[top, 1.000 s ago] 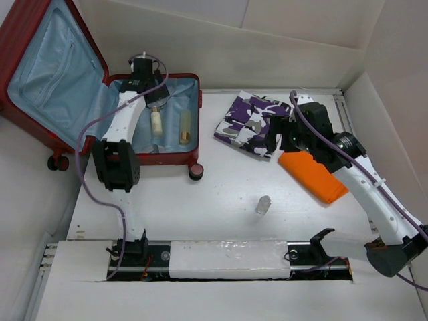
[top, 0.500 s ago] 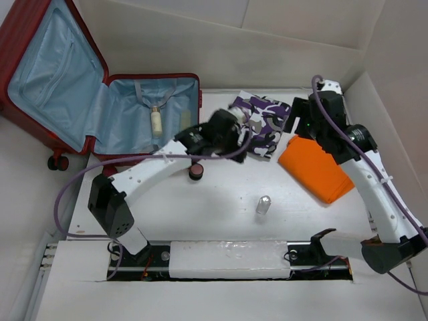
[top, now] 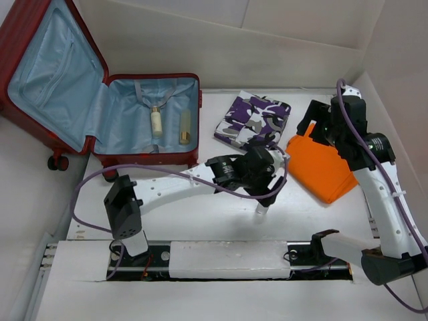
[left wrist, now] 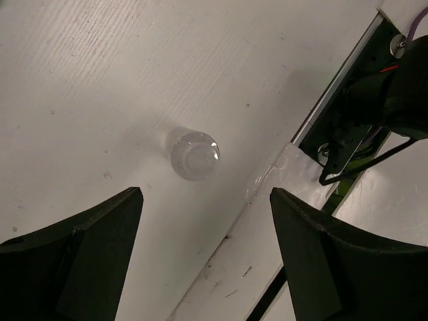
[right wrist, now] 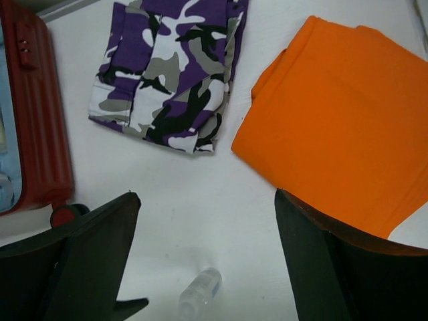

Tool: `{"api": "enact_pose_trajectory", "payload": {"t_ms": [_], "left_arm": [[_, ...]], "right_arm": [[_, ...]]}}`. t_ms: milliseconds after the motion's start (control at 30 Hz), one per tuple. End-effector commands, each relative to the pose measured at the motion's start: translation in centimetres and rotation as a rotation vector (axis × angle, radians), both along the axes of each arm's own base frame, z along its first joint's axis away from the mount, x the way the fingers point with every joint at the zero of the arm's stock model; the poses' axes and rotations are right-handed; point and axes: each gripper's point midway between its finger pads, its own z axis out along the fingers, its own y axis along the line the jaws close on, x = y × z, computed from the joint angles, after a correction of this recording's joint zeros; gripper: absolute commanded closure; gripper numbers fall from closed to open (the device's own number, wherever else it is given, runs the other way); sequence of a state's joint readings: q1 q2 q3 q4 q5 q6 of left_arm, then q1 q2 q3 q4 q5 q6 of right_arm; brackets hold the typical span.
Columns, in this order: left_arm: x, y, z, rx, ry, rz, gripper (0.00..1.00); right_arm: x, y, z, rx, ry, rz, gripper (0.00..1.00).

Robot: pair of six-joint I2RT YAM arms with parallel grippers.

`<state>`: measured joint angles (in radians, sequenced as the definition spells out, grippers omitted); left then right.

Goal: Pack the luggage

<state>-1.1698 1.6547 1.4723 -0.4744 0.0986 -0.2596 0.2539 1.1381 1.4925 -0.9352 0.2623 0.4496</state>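
Observation:
The luggage (top: 60,87) lies open at the far left, a dark red shell with light blue lining and its lid leaning back. Two small bottles (top: 156,122) lie in its base. A purple camouflage cloth (top: 254,120) and a folded orange cloth (top: 324,170) lie on the table, both also in the right wrist view (right wrist: 174,73) (right wrist: 341,120). A small clear bottle (top: 262,208) stands mid-table. My left gripper (top: 269,186) hovers open just above it; the left wrist view shows the bottle (left wrist: 194,154) from above, ahead of the gripper (left wrist: 206,194). My right gripper (top: 311,130) is open and empty above the orange cloth's far edge.
A white strip (top: 227,257) and a dark rail run along the near table edge. White walls close in at the back and right. The suitcase's wheel (right wrist: 63,215) and red side (right wrist: 40,120) show at the left of the right wrist view.
My left arm has swung out of the suitcase and across to the table's middle, ending over the clear bottle. My right gripper has drawn back and to the right, off the camouflage cloth.

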Motion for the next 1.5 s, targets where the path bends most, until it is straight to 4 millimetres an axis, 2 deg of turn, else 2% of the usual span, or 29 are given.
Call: {"api": "enact_pose_trajectory", "payload": {"t_ms": [0, 33, 100, 200, 267, 367, 433, 533, 667, 700, 733, 867, 967, 1067, 1100, 1167, 1200, 1267, 1300, 1400, 1433, 1467], "left_arm": [[0.3, -1.8, -0.5, -0.030, -0.003, -0.023, 0.27], [0.3, -1.9, -1.7, -0.005, 0.008, -0.023, 0.27], [0.9, -2.7, -1.8, -0.006, -0.008, -0.022, 0.28], [1.5, -3.4, -3.0, 0.019, -0.013, -0.020, 0.28], [1.5, -3.5, -4.5, 0.050, 0.000, -0.020, 0.28], [1.6, -3.6, -5.5, 0.069, 0.008, -0.020, 0.28], [1.2, -3.7, -6.0, 0.081, 0.007, -0.036, 0.28], [1.0, -3.2, -7.8, 0.124, 0.018, -0.044, 0.29], [1.0, -2.6, -8.5, 0.145, 0.016, -0.035, 0.49], [1.2, -2.6, -8.5, 0.148, 0.010, -0.029, 0.63], [1.2, -2.6, -8.5, 0.148, 0.010, -0.029, 0.68], [1.7, -1.5, -8.3, 0.163, -0.022, 0.014, 0.72], [2.1, -0.4, -7.2, 0.159, -0.050, 0.052, 0.73], [4.1, 1.7, -6.5, 0.170, -0.061, 0.130, 0.76], [6.0, 3.0, -5.2, 0.146, -0.073, 0.202, 0.77], [8.4, 5.2, -3.8, 0.130, -0.072, 0.311, 0.79], [11.2, 7.4, -2.1, 0.095, -0.082, 0.410, 0.79], [14.0, 10.3, -0.4, 0.062, -0.086, 0.530, 0.79], [16.7, 13.3, 1.7, 0.019, -0.110, 0.628, 0.79], [20.6, 18.0, 5.6, -0.065, -0.149, 0.792, 0.79], [22.5, 21.1, 6.7, -0.083, -0.169, 0.877, 0.78], [23.6, 22.5, 8.9, -0.122, -0.202, 0.917, 0.78]], "right_arm": [[-0.8, 1.1, -0.1, 0.055, -0.001, 0.055, 0.12], [-1.1, 1.2, 0.2, 0.063, -0.008, 0.064, 0.12], [-1.1, 1.4, -0.2, 0.066, 0.002, 0.072, 0.12], [-1.1, 1.4, -0.2, 0.057, 0.002, 0.078, 0.12], [-1.5, 1.2, -0.2, 0.049, 0.004, 0.082, 0.12], [-1.7, 1.2, 0.1, 0.050, -0.005, 0.083, 0.12], [-1.8, 0.7, -0.5, 0.033, 0.011, 0.069, 0.12], [-1.9, 0.4, -0.6, 0.028, 0.011, 0.061, 0.11], [-1.9, 0.1, -0.6, 0.020, 0.012, 0.057, 0.11], [-1.9, 0.1, -0.6, 0.020, 0.012, 0.057, 0.11], [-1.9, 0.1, -0.6, 0.020, 0.012, 0.057, 0.11], [-1.8, 0.3, -0.5, 0.019, 0.004, 0.070, 0.11], [-1.7, 0.7, -0.3, 0.032, -0.004, 0.086, 0.11], [-1.3, 1.1, 0.1, 0.044, -0.015, 0.102, 0.11], [-1.1, 1.1, 0.3, 0.038, -0.027, 0.107, 0.11], [-0.9, 1.4, -0.2, 0.042, -0.017, 0.116, 0.11], [-0.8, 1.6, 0.0, 0.050, -0.024, 0.127, 0.11], [-0.7, 1.8, -0.2, 0.047, -0.023, 0.141, 0.12], [-0.4, 2.2, -0.3, 0.059, -0.023, 0.159, 0.12], [-0.4, 3.5, -1.0, 0.075, -0.013, 0.206, 0.12], [-0.2, 3.8, -1.0, 0.084, -0.022, 0.220, 0.12], [-0.2, 4.4, -1.2, 0.090, -0.020, 0.241, 0.12]]}}
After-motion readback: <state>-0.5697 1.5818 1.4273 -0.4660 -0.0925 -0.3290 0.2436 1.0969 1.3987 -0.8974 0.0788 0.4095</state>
